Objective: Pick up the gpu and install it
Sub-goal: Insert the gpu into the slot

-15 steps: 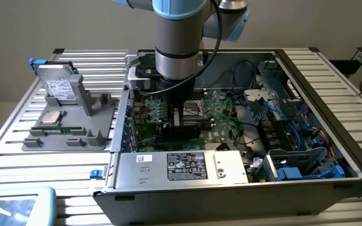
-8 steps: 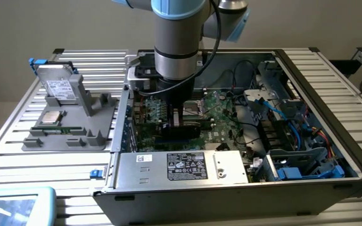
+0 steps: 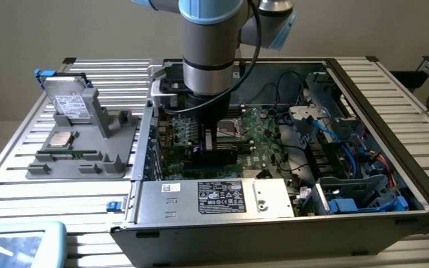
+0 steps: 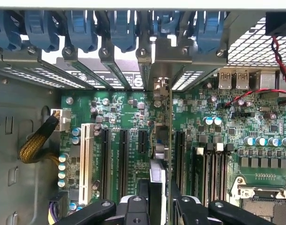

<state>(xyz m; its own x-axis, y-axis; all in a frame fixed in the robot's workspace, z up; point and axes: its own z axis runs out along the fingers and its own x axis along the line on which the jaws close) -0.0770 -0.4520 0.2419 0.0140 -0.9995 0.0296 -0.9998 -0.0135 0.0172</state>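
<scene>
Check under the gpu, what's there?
Green motherboard, with black slots on both sides of the gpu, which the gripper holds edge-on. Whatever lies directly beneath is covered by the gpu itself, so its own slot and seating can't be seen.

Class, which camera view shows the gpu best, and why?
The wrist view: close up, the gpu stands edge-on in the claw over the motherboard. The exterior view shows it as a dark card under the arm, inside the case.
</scene>
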